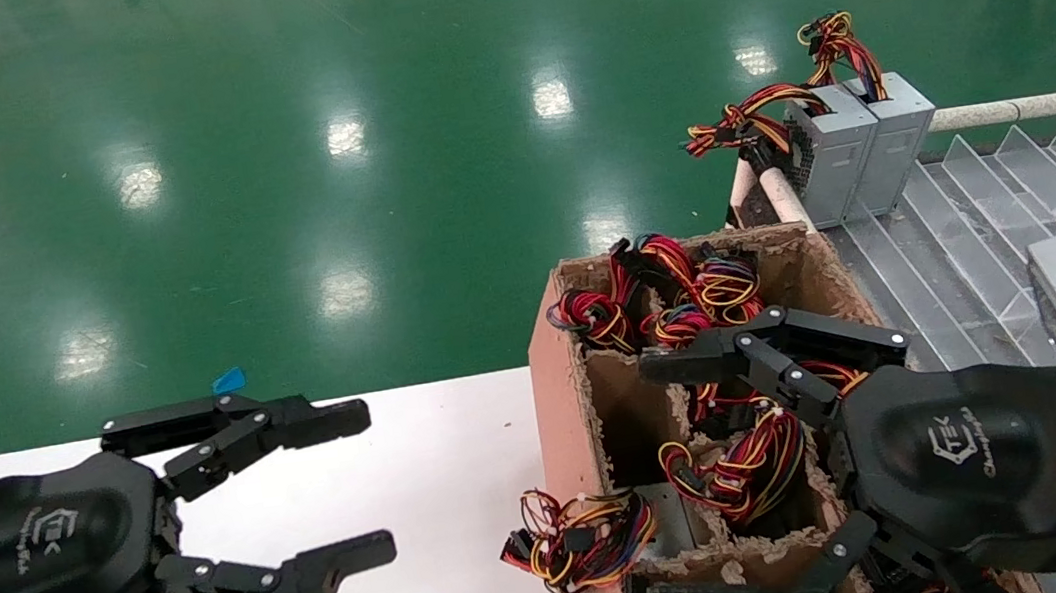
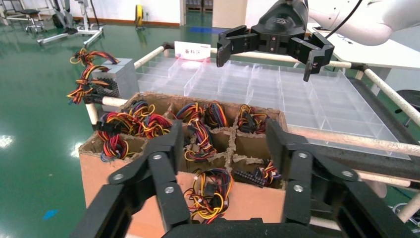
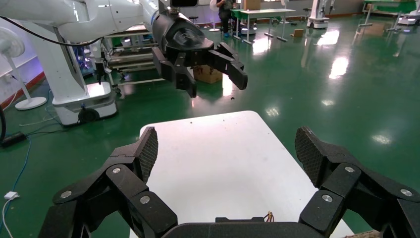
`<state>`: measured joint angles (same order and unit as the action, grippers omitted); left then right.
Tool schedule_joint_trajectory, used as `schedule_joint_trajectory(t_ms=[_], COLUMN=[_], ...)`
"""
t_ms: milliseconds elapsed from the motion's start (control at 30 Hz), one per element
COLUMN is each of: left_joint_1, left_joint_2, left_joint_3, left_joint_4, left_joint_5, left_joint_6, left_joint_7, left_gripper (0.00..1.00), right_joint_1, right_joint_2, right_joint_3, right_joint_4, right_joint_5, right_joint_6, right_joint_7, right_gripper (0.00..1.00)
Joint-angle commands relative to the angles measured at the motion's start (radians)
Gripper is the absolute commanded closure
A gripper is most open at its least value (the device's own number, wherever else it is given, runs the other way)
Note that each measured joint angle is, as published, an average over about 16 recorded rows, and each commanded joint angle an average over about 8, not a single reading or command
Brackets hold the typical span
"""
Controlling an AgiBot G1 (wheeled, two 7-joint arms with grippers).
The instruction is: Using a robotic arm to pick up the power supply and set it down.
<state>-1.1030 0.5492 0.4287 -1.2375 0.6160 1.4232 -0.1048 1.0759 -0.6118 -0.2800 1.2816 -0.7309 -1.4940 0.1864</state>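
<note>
Head view shows the right gripper (image 1: 652, 483) hanging over a cardboard box (image 1: 556, 404) that is split into small pockets. Its jaws are spread wide and hold nothing. Just under it, between the two jaws, sits the power supply (image 1: 740, 467). What shows best is its bunch of mostly red wires with some yellow and black. The grey metal body is tucked down in its pocket and mostly hidden, so I cannot be sure which way its long side runs. I think it stands on end, with the wires on top.

So the thing to grab lies straight below the right gripper. I think the next move is down into that pocket. The jaws should close on the metal body, not only on the loose wires, or it could slip out.

The left gripper (image 1: 374, 482) is off to the side above the white table (image 1: 448, 467), well apart from the box. Its jaws are spread open too, and it is empty. The right arm is much nearer to the job.

Two other grey boxes (image 1: 852, 146) with more orange and yellow wires stand at the far corner of a clear tray (image 1: 966, 253). They are not the ones to pick. Seen from the left wrist, the right gripper (image 2: 265, 62) floats high above the tray side of the cardboard box (image 2: 99, 168).
</note>
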Motion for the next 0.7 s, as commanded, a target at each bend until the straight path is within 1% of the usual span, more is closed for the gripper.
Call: schedule_joint_trajectory(t_ms=[33, 233, 400, 567, 700], left_joint_1=[0.000, 0.000, 0.000, 0.000, 0.000], left_joint_2=[0.000, 0.000, 0.000, 0.000, 0.000], left_joint_3=[0.000, 0.000, 0.000, 0.000, 0.000], left_joint_4=[0.000, 0.000, 0.000, 0.000, 0.000], left_joint_5=[0.000, 0.000, 0.000, 0.000, 0.000], left_joint_6=[0.000, 0.000, 0.000, 0.000, 0.000], left_joint_7=[0.000, 0.000, 0.000, 0.000, 0.000], left_gripper=[1.00, 1.00, 1.00, 1.00, 1.00], right_joint_1=[0.000, 0.007, 0.044, 0.098, 0.141], right_joint_2=[0.000, 0.009, 0.038, 0.045, 0.026], right_joint_3=[0.000, 0.003, 0.016, 0.025, 0.016], right_joint_4=[0.000, 0.002, -0.008, -0.045, -0.080], right_joint_5=[0.000, -0.009, -0.052, -0.136, -0.221], right_joint_6=[0.000, -0.002, 0.007, 0.060, 0.119], right_joint_7=[0.000, -0.007, -0.042, -0.101, -0.149], right_gripper=[0.00, 0.00, 0.00, 0.00, 0.00])
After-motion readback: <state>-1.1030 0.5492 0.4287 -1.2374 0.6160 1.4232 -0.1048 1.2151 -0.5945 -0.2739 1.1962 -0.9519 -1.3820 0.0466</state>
